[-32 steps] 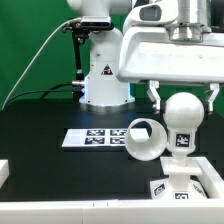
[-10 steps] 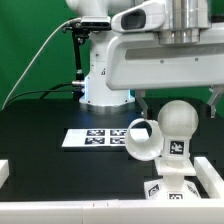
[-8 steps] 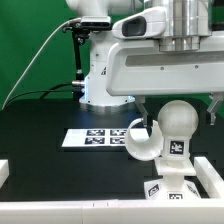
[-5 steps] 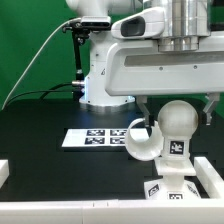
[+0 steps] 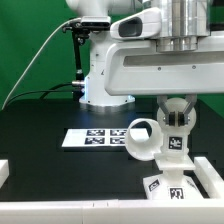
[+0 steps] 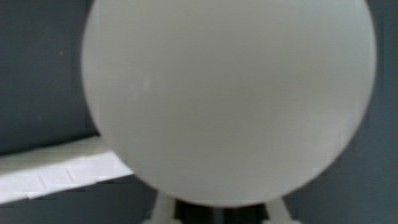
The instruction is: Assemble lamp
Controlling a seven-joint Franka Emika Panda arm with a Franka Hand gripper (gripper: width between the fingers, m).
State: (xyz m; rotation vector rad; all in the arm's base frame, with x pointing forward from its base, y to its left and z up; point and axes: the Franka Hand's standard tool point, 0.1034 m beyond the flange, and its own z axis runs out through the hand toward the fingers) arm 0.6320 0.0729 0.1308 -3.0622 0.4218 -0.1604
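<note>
The lamp's bulb stands upright by its stem (image 5: pixel 172 146) on the flat square base (image 5: pixel 203 180), at the exterior view's right. My gripper (image 5: pixel 177 110) hangs straight over it, and its fingers, drawn together, overlap the round head, so only the middle of the head is hidden. In the wrist view the bulb (image 6: pixel 214 90) fills the picture as a big white oval. Past its edge my gripper (image 6: pixel 226 212) shows two pale fingers close together, with only a narrow dark gap and nothing seen between them. The shade (image 5: pixel 140 152) lies on its side just left of the bulb, its mouth facing the exterior camera.
The marker board (image 5: pixel 92 138) lies flat left of the shade. The white robot pedestal (image 5: pixel 104 88) stands behind, with a black cable running down to the left. A white rail (image 5: pixel 80 211) runs along the near table edge, with a white block (image 5: pixel 3 171) at the left.
The fingers stood wide apart on either side of the bulb's head a second ago. Now they have come together at the head. The hand has stayed at the same height, and the shade has not moved.
</note>
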